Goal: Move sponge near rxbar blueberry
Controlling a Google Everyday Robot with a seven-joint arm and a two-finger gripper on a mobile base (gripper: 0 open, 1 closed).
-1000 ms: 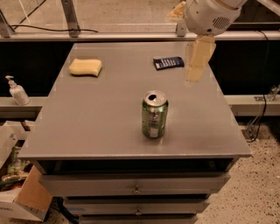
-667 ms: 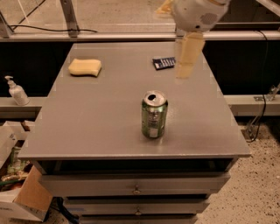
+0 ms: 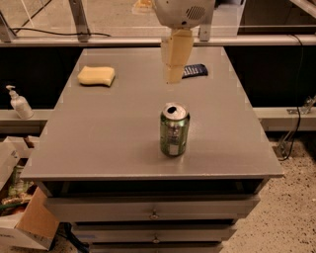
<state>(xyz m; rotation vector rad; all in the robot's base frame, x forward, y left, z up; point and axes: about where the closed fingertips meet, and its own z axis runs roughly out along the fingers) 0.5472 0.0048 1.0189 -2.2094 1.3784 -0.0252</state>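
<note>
The pale yellow sponge [image 3: 96, 76] lies flat on the grey table [image 3: 113, 133] at the far left. The dark navy rxbar blueberry [image 3: 195, 70] lies at the far right-centre, partly hidden behind my gripper. My gripper [image 3: 174, 76] hangs from the white arm housing [image 3: 182, 12] above the table's far middle, cream fingers pointing down, holding nothing. It is well right of the sponge and just left of the bar.
A green soda can [image 3: 174, 129] stands upright in the table's middle front, opened. A soap dispenser [image 3: 19, 102] stands on a ledge at left. Cardboard boxes [image 3: 24, 217] sit on the floor at lower left. Drawers [image 3: 153, 212] are under the tabletop.
My arm and gripper have moved left across the far side of the table, from right of the rxbar to just left of it. The sponge, bar and can have not moved.
</note>
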